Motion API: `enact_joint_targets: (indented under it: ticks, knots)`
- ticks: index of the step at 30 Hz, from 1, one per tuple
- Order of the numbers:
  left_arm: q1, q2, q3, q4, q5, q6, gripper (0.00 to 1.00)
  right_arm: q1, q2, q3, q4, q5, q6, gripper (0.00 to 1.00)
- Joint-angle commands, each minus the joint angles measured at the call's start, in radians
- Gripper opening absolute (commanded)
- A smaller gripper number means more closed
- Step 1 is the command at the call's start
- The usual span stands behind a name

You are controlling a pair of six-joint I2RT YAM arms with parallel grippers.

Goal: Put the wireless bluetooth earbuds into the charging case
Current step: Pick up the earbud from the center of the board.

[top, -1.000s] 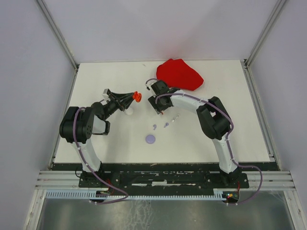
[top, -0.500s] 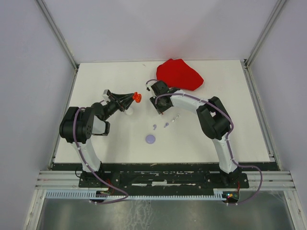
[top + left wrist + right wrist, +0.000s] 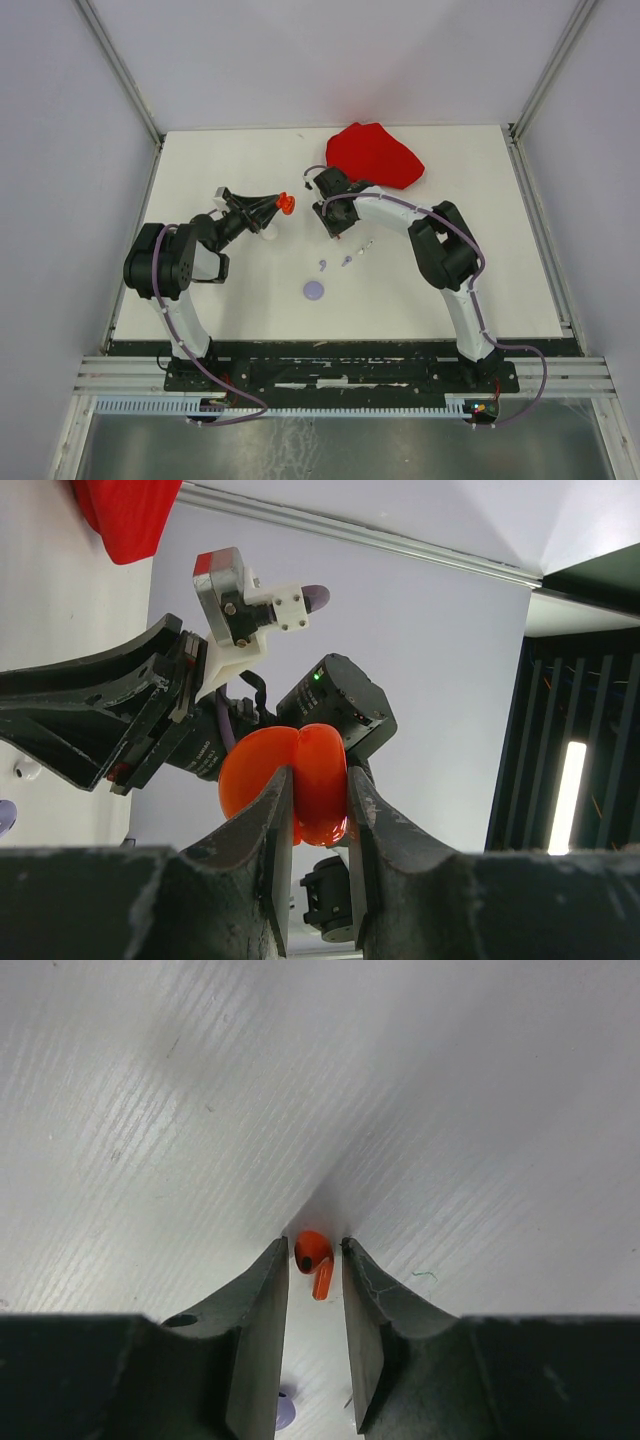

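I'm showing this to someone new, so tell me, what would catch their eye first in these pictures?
Probably the red cloth bunched at the far side of the white table, the largest splash of colour. Next, the left tool clamping a red round case up off the table, and the right tool straddling a tiny red earbud lying on the surface.

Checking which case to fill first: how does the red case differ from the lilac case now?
The red case is orange-red, the lilac case pale purple. The red case is pinched in the left gripper, off the table; the lilac case lies flat on the table, ungripped. The red case shows two bulging halves, the lilac case a plain disc. Both are small and round.
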Motion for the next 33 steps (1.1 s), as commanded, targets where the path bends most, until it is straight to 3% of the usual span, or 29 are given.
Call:
enact_joint_targets:
  ticks: [1,7,23,33]
  knots:
    - [0.006,-0.043,-0.004,0.202,0.018,-0.005,0.03,0.000,0.033,0.043,-0.032,-0.011,0.016,0.34]
    - [0.007,-0.042,-0.003,0.201,0.018,-0.004,0.03,-0.005,0.043,0.058,-0.047,-0.015,0.017,0.32]
    - [0.005,-0.033,-0.014,0.201,0.016,0.007,0.03,-0.013,-0.004,0.064,-0.027,0.000,-0.001,0.09]
    - [-0.043,0.016,-0.025,0.201,0.000,0.018,0.03,-0.032,-0.358,-0.181,0.333,0.007,-0.025,0.03]
